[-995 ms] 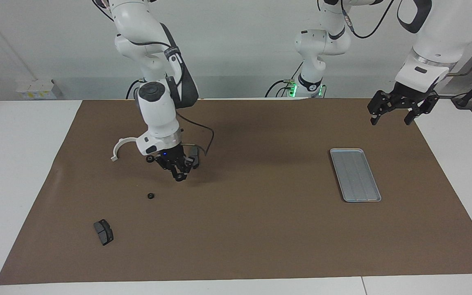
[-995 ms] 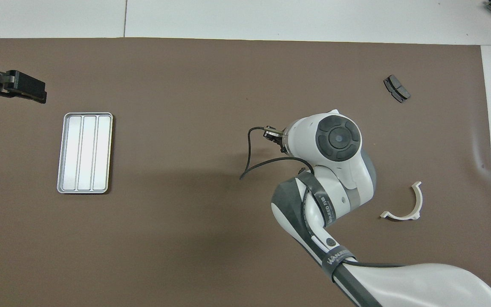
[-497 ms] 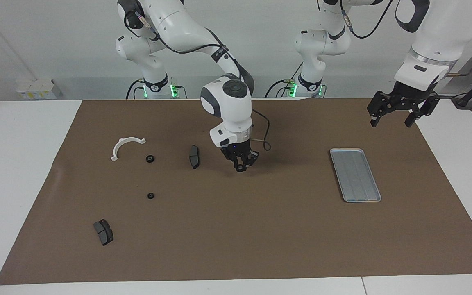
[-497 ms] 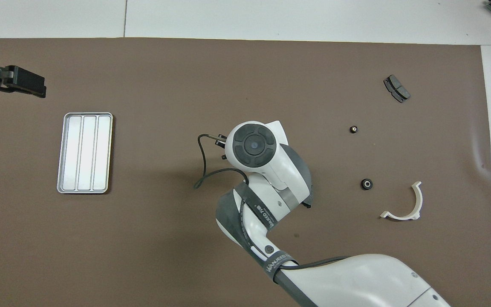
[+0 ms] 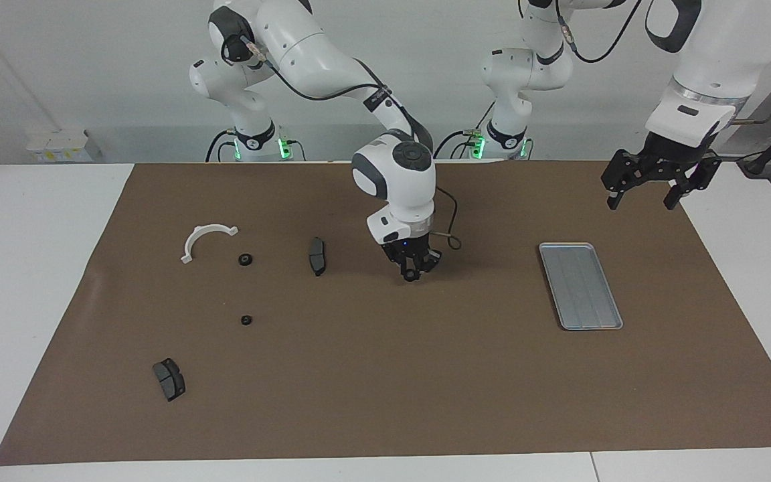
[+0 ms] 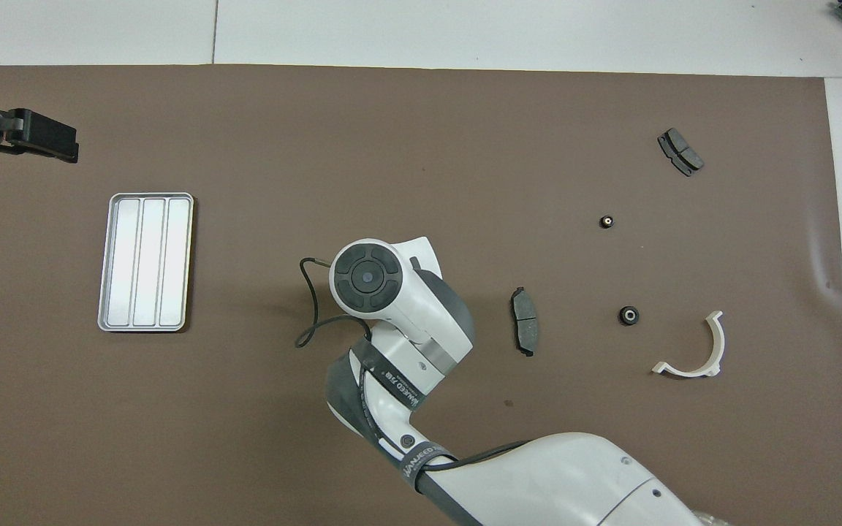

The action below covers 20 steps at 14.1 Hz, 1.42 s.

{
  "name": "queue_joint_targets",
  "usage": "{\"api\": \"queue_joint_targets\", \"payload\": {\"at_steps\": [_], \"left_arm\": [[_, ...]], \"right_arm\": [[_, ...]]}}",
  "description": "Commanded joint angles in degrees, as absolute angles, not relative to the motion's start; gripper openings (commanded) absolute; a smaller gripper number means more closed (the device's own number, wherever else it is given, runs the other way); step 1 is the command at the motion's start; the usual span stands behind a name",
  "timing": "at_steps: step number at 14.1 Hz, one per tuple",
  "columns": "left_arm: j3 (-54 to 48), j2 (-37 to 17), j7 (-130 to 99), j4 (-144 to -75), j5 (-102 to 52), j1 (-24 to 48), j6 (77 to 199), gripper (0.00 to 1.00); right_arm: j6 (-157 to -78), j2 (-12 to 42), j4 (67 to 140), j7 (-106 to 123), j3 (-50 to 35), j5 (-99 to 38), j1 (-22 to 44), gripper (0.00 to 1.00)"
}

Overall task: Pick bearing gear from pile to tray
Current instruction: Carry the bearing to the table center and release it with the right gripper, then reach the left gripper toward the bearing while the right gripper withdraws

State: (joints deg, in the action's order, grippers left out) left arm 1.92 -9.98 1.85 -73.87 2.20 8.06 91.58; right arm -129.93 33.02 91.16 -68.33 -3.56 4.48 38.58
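At the right arm's end of the bench (image 5: pixel 24 281), well apart from the right tool, the pile is spread over the brown mat (image 5: pixel 385 388): a white bracket (image 5: pixel 206 239), two loose black rings (image 5: pixel 245 259) (image 5: pixel 246 320), and two brake pads (image 5: pixel 168 379), one of them (image 5: pixel 316 256) the nearest part to the tool.

The right tool (image 5: pixel 413 273) hangs low over the middle of the mat. Its fingertips are pinched together on what looks like a small black bearing gear (image 5: pixel 412 276), carried at the very tips.

Such a part is probably light, rigid and smooth, so it could roll or slip. A pinch across its outer rim, square between the fingertips, suits it best.

The tray (image 5: pixel 580 286) lies flat toward the left arm's end from this tool, with nothing in it.

The left tool (image 5: pixel 641 199) waits with jaws apart over the mat's corner past the tray.
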Motion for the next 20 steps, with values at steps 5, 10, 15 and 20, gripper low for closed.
{"api": "queue_joint_targets", "payload": {"at_steps": [5,10,15,20], "left_arm": [[2.1,-9.1,2.1,-74.8,4.0,9.6,92.0,1.0],[2.0,-9.5,1.6,-75.4,4.2,10.0,92.1,1.0],[1.8,-12.2,0.4,-76.8,3.3,12.0,93.3,1.0],[1.7,-16.3,-10.8,-78.2,2.6,16.8,98.2,1.0]], "right_arm": [[-129.4,33.4,90.8,-67.4,-4.7,5.4,37.5,0.73],[-128.9,30.2,92.2,-63.0,-4.4,5.3,33.4,1.0],[-129.6,16.2,109.8,-50.4,-4.7,4.1,25.7,1.0],[-129.5,7.0,122.1,-32.3,-4.7,3.6,16.4,1.0]]}}
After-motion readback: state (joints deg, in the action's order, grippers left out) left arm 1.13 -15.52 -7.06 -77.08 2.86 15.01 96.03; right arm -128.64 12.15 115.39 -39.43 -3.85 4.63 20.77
